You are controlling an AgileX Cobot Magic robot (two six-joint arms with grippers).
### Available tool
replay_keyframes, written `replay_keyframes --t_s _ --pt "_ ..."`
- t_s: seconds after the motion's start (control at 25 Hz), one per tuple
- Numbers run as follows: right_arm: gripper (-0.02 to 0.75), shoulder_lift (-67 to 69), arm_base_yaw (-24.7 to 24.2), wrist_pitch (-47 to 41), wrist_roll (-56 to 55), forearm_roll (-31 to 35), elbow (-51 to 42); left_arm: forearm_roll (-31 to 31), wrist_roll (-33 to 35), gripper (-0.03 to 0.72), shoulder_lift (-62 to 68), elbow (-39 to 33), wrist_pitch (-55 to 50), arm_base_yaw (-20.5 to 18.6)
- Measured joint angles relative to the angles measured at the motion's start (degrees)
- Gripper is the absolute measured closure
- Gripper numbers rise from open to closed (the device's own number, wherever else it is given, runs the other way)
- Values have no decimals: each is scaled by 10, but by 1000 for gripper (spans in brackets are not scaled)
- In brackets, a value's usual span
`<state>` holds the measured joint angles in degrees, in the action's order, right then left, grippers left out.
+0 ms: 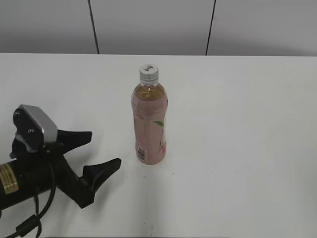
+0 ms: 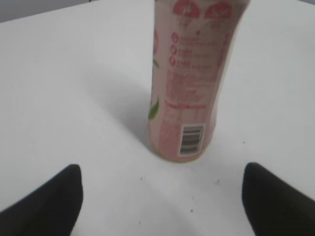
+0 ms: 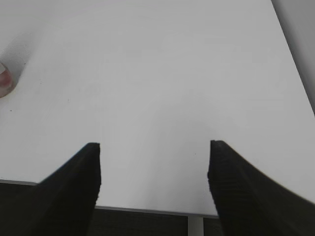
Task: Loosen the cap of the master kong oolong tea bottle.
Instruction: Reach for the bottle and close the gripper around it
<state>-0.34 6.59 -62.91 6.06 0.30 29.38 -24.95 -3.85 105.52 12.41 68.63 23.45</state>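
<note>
The master kong oolong tea bottle (image 1: 149,124) stands upright in the middle of the white table, with amber tea showing above its pink label. Its white ribbed cap (image 1: 148,73) is on top. In the left wrist view the bottle (image 2: 189,83) stands just ahead of the jaws, barcode facing the camera; the cap is out of that view. My left gripper (image 1: 104,151) (image 2: 162,189) is open and empty, to the left of the bottle and apart from it. My right gripper (image 3: 153,157) is open and empty over the table's near edge, out of the exterior view.
The white table (image 1: 237,148) has its far edge against a grey panelled wall (image 1: 148,25). The bottle's base (image 3: 5,81) shows at the far left of the right wrist view. The table's front edge (image 3: 147,210) lies under the right jaws.
</note>
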Motion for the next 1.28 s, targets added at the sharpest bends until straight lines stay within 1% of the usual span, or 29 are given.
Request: replay_keyframes --t_s 0.32,0.52,0.68,1.0,1.16,1.28 --pt "223 0 0 0 0 -3 0 -69 -13 101 27 79 6 0" --pt "223 0 0 0 0 -3 0 -80 -35 101 45 124 6 0" --pt "223 0 0 0 0 -3 0 -104 -61 101 67 161 7 0" --pt "223 0 0 0 0 -3 0 -119 -72 101 111 208 7 3" --pt "223 0 0 0 0 -3 0 -119 -80 101 128 240 6 25" --pt "223 0 0 0 0 0 0 -106 -82 101 134 258 6 41"
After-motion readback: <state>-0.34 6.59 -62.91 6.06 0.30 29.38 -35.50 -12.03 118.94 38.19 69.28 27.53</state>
